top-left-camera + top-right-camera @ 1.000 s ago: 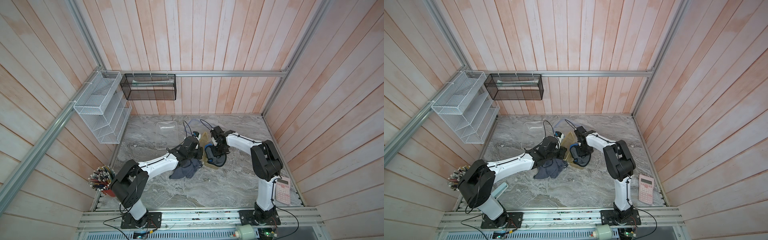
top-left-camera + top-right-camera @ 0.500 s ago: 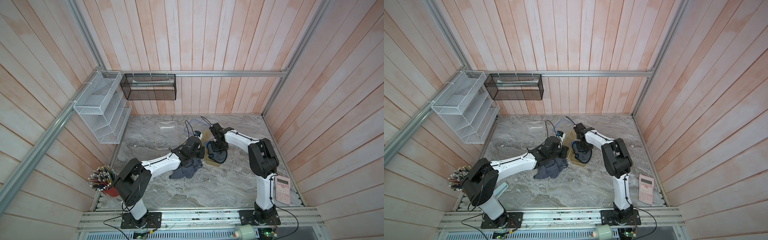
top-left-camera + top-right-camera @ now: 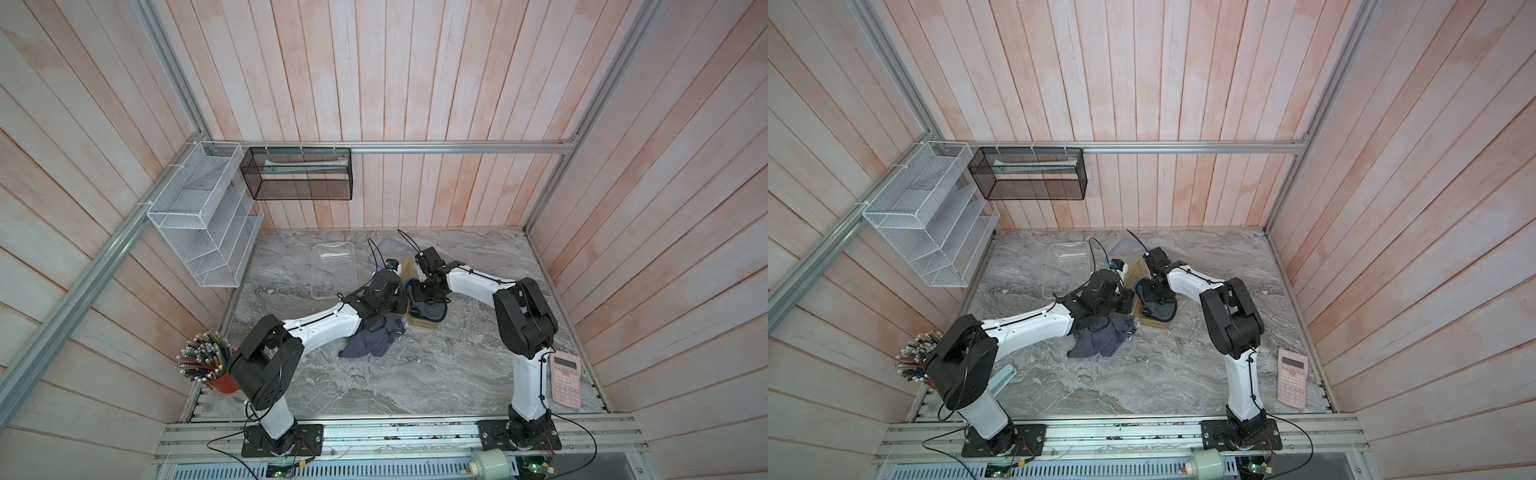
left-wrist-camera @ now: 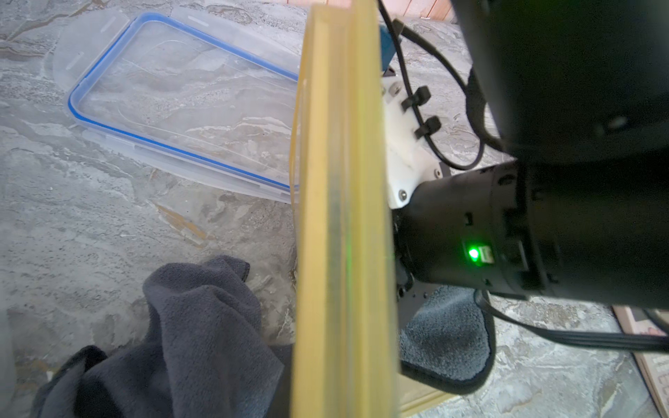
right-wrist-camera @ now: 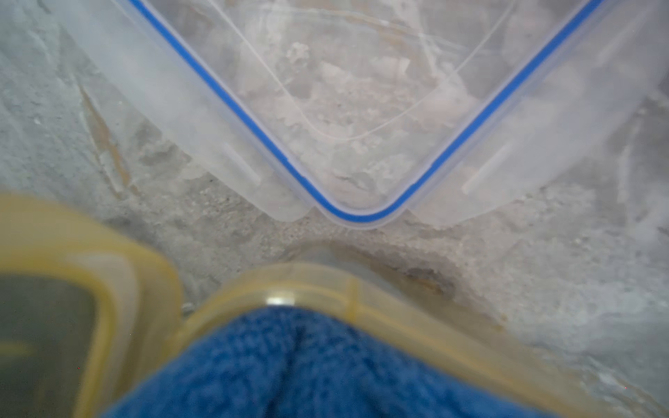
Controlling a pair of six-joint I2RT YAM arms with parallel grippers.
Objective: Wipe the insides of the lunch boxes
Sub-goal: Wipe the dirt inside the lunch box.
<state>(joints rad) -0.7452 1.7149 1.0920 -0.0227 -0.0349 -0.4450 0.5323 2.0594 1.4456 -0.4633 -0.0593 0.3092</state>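
- Right wrist view: a rounded corner of the amber lunch box point(image 5: 362, 289) sits close to the lens. The blue cloth point(image 5: 307, 369) is bunched and creased inside it. Just past the box and not touching it, a corner of the blue-rimmed lid point(image 5: 362, 90) lies flat on the table point(image 5: 543, 271).
- In both top views the amber lunch box stands mid-table, a little toward the far side, between the two arms. The clear lunch box point(image 3: 332, 270) stands upright just to its far left.
- The right gripper point(image 3: 420, 298) points down into the amber box. Its jaws are pressed together, pinching the blue cloth, which spreads over the near half of the box.
- The left gripper point(image 3: 402, 302) is at the box's left wall. I cannot tell how its jaws stand or whether they grip anything.
- Left wrist view: an amber-yellow plastic edge point(image 4: 340, 217) runs across the middle, close to the lens. I cannot tell whether it is the box's wall or a lid.
- A grey cloth point(image 3: 370, 343) lies crumpled on the table under the left arm's wrist, just near-left of the amber box.
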